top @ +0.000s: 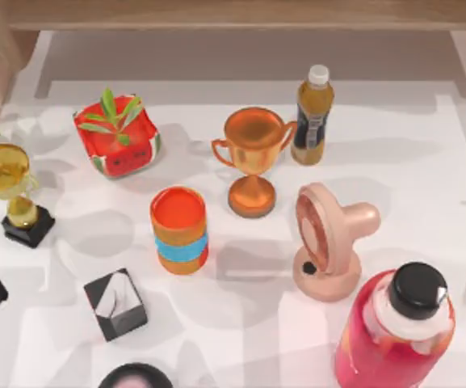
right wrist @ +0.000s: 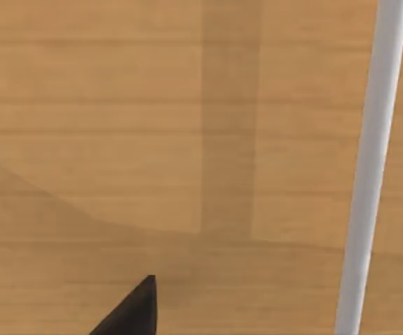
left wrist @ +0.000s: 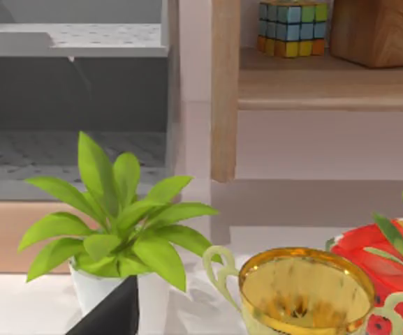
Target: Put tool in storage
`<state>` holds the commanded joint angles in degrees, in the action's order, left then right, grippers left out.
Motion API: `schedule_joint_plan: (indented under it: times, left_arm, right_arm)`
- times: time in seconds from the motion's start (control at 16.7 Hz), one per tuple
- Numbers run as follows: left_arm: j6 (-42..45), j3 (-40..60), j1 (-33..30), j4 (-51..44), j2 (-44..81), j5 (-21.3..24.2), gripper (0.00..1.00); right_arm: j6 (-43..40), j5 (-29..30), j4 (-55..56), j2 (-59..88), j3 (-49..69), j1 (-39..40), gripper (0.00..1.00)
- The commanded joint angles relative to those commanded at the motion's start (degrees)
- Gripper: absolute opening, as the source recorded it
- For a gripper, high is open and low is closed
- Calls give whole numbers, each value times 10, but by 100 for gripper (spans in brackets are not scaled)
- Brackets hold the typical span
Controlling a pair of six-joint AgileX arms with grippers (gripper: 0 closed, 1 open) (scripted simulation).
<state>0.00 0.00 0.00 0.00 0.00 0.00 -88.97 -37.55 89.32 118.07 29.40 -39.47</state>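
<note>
Slim white-grey bar [right wrist: 369, 167], smooth and straight, seen past the right gripper [right wrist: 131, 314], off to one side of its dark tip and clear of it; cannot tell whether this is the tool, nor whether held; flat grained wood panel [right wrist: 152, 139] behind both; jaw state impossible to tell. Left gripper [left wrist: 107, 317] low over the table's [top: 241, 323] left edge; jaw state likewise impossible to tell; just ahead of it a leafy potted plant [left wrist: 117, 223] in a white pot and a glossy gold trophy [left wrist: 302, 289]; beyond these a wooden shelf [left wrist: 327, 84] bearing a Rubik's cube [left wrist: 292, 17]. Crowding the table farther off: copper trophy [top: 251, 158], amber bottle [top: 312, 117], orange cup [top: 180, 230] with blue band, pink round fan [top: 329, 242], black-capped red bottle [top: 394, 331].
</note>
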Motion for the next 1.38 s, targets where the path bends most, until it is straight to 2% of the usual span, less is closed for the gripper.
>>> schedule_joint_plan:
  times: [0.6, 1.2, 1.38]
  left_arm:
    - [0, 0, 0, 0, 0, 0, 100]
    - [0, 0, 0, 0, 0, 0, 100]
    - [0, 0, 0, 0, 0, 0, 100]
  right_arm:
    - [0, 0, 0, 0, 0, 0, 2]
    - [1, 1, -3, 2, 1, 0, 0]
    - [2, 22, -25, 15, 40, 20, 0]
